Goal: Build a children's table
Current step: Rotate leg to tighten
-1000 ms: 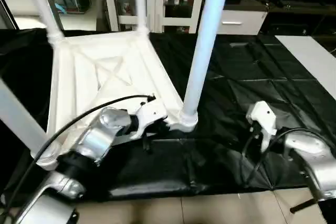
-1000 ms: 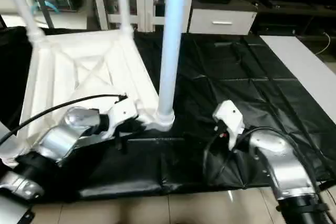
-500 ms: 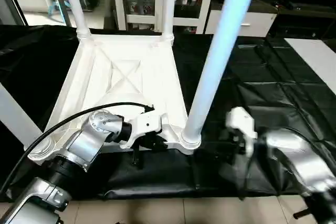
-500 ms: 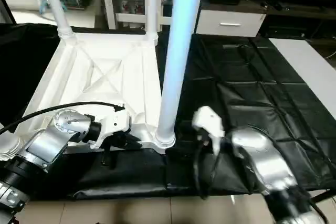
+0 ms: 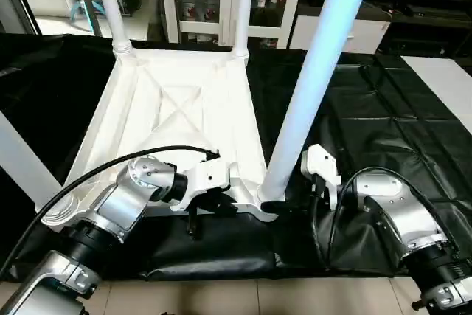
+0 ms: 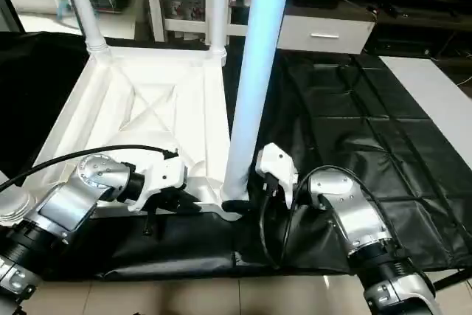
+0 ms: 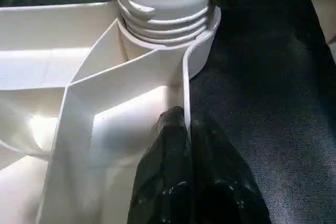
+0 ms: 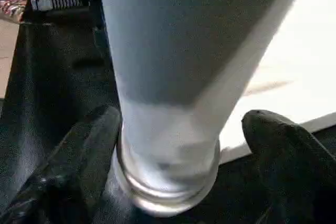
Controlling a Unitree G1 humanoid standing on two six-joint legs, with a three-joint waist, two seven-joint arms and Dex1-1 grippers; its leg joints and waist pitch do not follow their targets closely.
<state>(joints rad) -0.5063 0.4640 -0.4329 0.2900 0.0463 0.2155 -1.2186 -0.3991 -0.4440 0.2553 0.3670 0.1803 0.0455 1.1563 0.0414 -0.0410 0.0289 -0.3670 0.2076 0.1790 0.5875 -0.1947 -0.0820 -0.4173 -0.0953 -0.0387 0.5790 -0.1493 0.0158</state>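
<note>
Since one second ago, the right tool [image 5: 274, 205] moves in from well clear of the tabletop to the base of the near leg [image 5: 313, 82].

Head views: the inverted tabletop [image 5: 184, 119] lies on a black sheet [image 5: 383, 130], with legs standing in its corner sockets. The left tool [image 6: 177, 201] rests at the tabletop's near rim. The right forearm reaches to the near-right corner socket [image 5: 264, 208].

Left wrist view: the left tool's fingers [image 7: 173, 171] pinch the thin rim wall just beside the socket, clenched on the tabletop; leg threads [image 7: 163, 22] show above the socket, so the leg appears not fully screwed home.

Right wrist view: the right tool's two fingers [image 8: 79, 161] flank the leg's collar, one touching it, the other just apart; released, not yet clamped.

Risk: if the tool closes off-centre on the smooth tapered tube, it may slip or tilt the leg and cross the threads; turning could drag the tabletop should the left pinch slide.
</note>
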